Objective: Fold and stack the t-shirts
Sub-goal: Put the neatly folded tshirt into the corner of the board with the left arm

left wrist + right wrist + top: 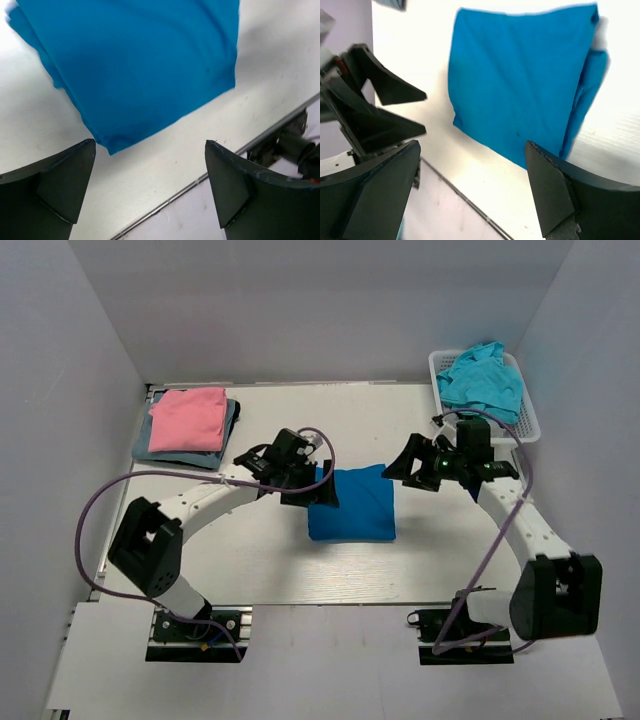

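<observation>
Far left of the table [270,570]: a pink t-shirt [188,418] lies folded on top of a grey-blue t-shirt [145,447], whose edges show along the pink one's left and near sides. Moving right, the left gripper [318,492] sits at the left edge of the royal-blue t-shirt [352,503]. Its wrist view shows the fingers [60,185] spread wide apart with nothing between them but bare tabletop. The nearest corner of the blue cloth lies just ahead of the fingertips and is not pinched. Centre: the royal-blue t-shirt is folded into a roughly square, flat packet resting on the table between the two grippers. One side shows a slightly loose doubled edge in the right wrist view. Right of centre: the right gripper [398,465] hangs just beside the upper right corner of the blue packet, pointed toward it. Its wrist view shows the jaws wide apart and empty. From overhead it cannot be told whether either gripper touches the cloth. Far right, at the back corner: a white lattice basket [525,405] stands on the table and holds a crumpled turquoise t-shirt [483,380], well apart from the folded items.
</observation>
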Action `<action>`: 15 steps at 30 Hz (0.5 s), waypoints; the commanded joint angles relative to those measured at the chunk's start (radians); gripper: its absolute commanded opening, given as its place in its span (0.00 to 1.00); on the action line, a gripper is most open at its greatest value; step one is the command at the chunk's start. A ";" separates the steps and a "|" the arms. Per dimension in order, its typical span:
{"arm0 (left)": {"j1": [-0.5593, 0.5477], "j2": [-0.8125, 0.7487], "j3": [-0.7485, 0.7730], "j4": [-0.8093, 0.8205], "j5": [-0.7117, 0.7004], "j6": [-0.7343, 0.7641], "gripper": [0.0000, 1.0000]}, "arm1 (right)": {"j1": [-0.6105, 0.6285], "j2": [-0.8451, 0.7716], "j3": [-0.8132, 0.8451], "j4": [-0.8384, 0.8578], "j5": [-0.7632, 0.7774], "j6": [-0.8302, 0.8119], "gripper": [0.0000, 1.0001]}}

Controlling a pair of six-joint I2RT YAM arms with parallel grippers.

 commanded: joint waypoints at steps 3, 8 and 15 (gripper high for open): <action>0.017 0.004 0.131 -0.153 -0.162 -0.002 1.00 | -0.003 -0.117 0.020 -0.131 0.113 -0.050 0.90; 0.017 0.089 0.168 -0.154 -0.240 0.011 1.00 | 0.000 -0.186 0.071 -0.198 0.138 -0.072 0.90; 0.017 0.230 0.193 -0.088 -0.260 0.011 1.00 | -0.003 -0.236 0.130 -0.301 0.196 -0.103 0.90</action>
